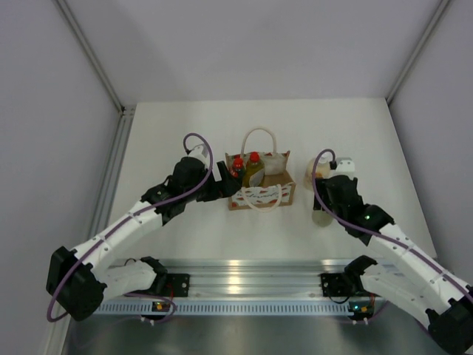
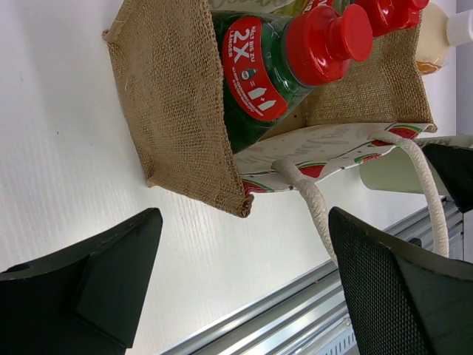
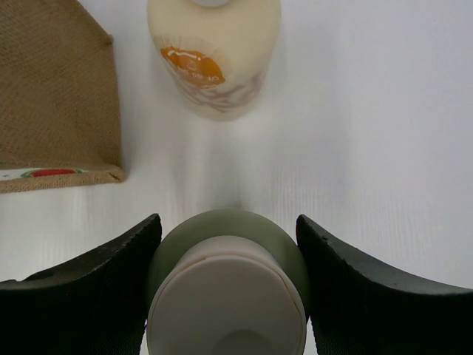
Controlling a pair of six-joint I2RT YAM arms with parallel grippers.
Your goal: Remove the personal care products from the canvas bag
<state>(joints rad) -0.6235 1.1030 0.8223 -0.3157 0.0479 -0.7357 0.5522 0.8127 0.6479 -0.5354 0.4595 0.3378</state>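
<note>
The canvas bag (image 1: 260, 194) stands upright mid-table. It holds the dark green bottle with red cap (image 2: 259, 81) and the yellow bottle with red cap (image 1: 254, 171). My left gripper (image 1: 224, 180) is open and empty at the bag's left front corner, and a cream loop handle (image 2: 314, 203) lies by its right finger. The cream pump bottle (image 1: 318, 171) stands on the table right of the bag. In front of it my right gripper (image 1: 325, 211) is shut on the pale green bottle with white cap (image 3: 228, 296), which it holds upright just above the table.
An aluminium rail (image 1: 251, 285) runs along the near edge by the arm bases. Pale enclosure walls stand on the left, the right and at the back. The bag's side (image 3: 59, 89) is left of the right gripper, and the cream pump bottle (image 3: 214, 59) is just ahead of it.
</note>
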